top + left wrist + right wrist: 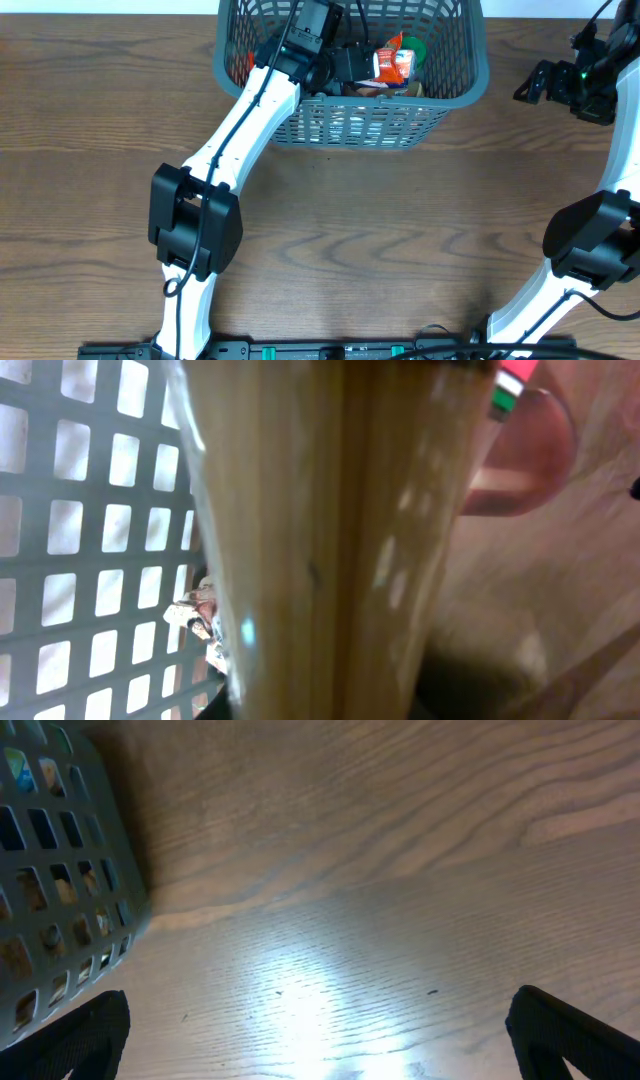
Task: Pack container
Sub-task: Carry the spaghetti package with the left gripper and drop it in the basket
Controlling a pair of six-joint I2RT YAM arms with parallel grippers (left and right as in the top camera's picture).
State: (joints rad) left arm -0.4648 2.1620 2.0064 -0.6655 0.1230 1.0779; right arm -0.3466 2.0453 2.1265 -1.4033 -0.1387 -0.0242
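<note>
The container (352, 124) is a dark grey-blue lattice basket at the table's far middle. My left gripper (345, 62) reaches down inside it. In the left wrist view a clear packet of long pale sticks (330, 530) fills the frame between dark finger shapes, with the container's lattice wall (90, 510) behind it. A red and white food packet (392, 65) and a green item (414, 48) lie in the container. My right gripper (320, 1030) is open and empty, high over bare wood right of the container (60, 870).
The wooden table (400, 230) stretches in front of the basket. The right arm's gripper (542, 84) hovers at the far right edge. A reddish rounded packet (520, 460) lies inside the basket beside the pale packet.
</note>
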